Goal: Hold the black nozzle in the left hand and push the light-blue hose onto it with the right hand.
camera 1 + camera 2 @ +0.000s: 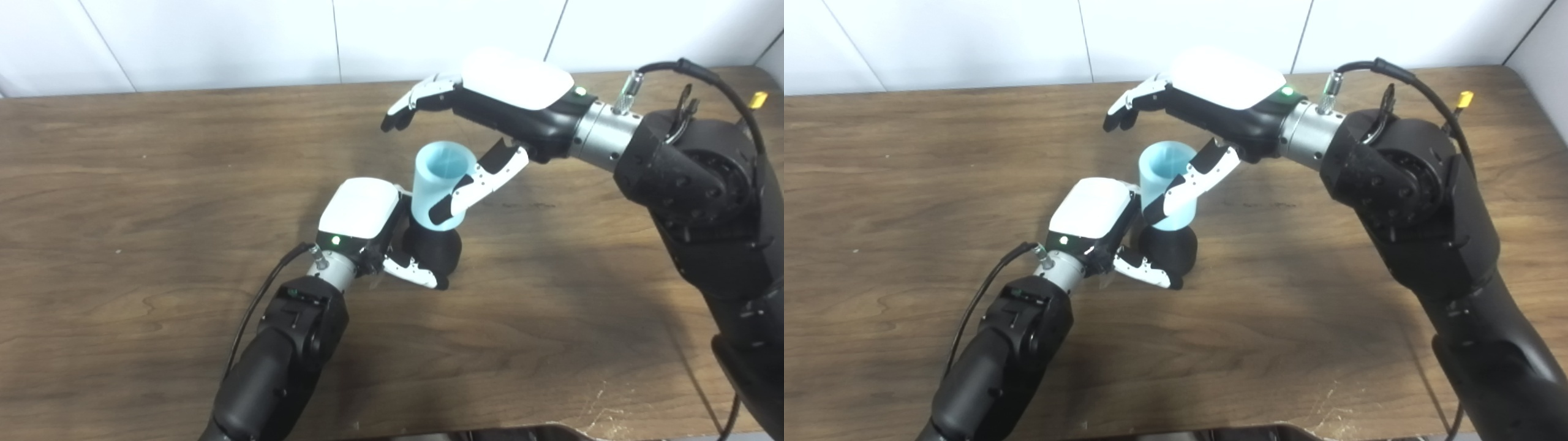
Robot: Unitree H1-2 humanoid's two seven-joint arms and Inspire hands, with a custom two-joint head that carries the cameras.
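Fingers of the left hand (367, 223) wrap the black nozzle (436, 248), half hidden; right hand (490, 104) spread above the light-blue hose (440, 184).

**Hidden at the joint**

The left hand (361, 223) covers the black nozzle's (438, 248) near side, its fingers out of sight behind. The right hand's (490, 107) thumb crosses the light-blue hose (438, 177). Both arms run off the bottom edge.

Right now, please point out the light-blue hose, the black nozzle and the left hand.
light-blue hose (436, 184): left eye view, on its bare side wall below the open rim.
black nozzle (441, 248): left eye view, on its rounded body under the hose.
left hand (1090, 211): right eye view, on its white back cover.
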